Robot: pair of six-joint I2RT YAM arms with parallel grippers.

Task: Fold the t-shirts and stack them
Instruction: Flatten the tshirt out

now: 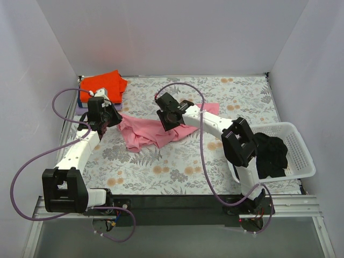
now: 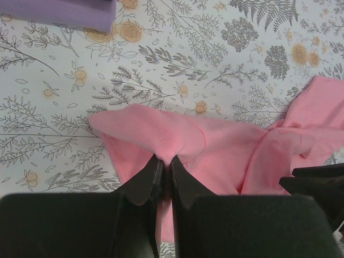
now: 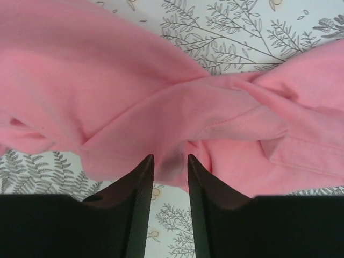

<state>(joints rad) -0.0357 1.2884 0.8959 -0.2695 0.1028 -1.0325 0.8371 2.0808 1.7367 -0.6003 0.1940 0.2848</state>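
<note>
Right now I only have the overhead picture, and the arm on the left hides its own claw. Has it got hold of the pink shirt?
Observer: Yes. Its wrist camera shows the left gripper pinched shut on a raised fold of the pink t-shirt.
Operator: And the other claw?
Observer: The right gripper shows a gap between its tips, with the shirt's edge hanging in it. It is not actually gripping.
Operator: Anything else down there that I miss?
Observer: A stitched hem runs across the twisted cloth just ahead of that gripper.
</note>
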